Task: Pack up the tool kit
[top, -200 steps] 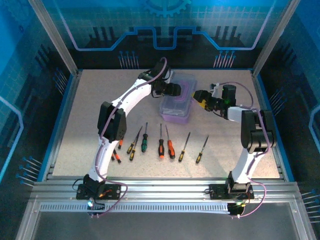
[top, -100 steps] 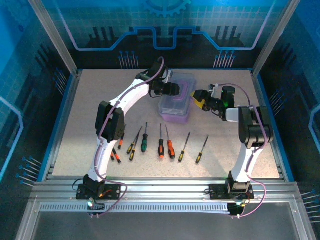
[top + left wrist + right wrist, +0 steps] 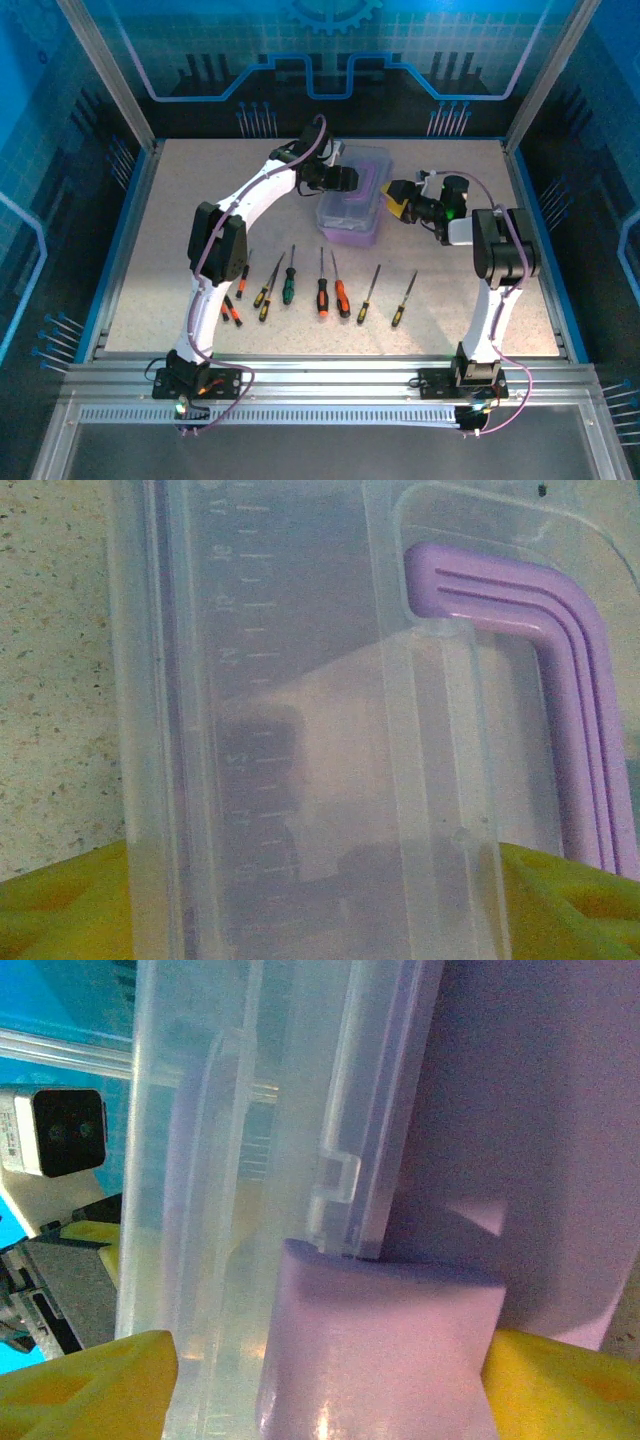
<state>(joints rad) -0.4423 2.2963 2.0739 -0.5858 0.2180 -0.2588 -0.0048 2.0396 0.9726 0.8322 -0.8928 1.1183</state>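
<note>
Lab cell: aluminium frame (image 3: 330, 378), blue panels (image 3: 40, 150)

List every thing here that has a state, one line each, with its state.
Translucent purple plastic case with clear hinged lid: lid down, standing on the speckled table.
Purple latch: sits between the right claw's fingers.
Slim screwdrivers: lying loose on the table, outside the case.
Left claw: fingers either side of the clear lid; grip unclear.
Right claw: astride the latch; grip unclear.
</note>
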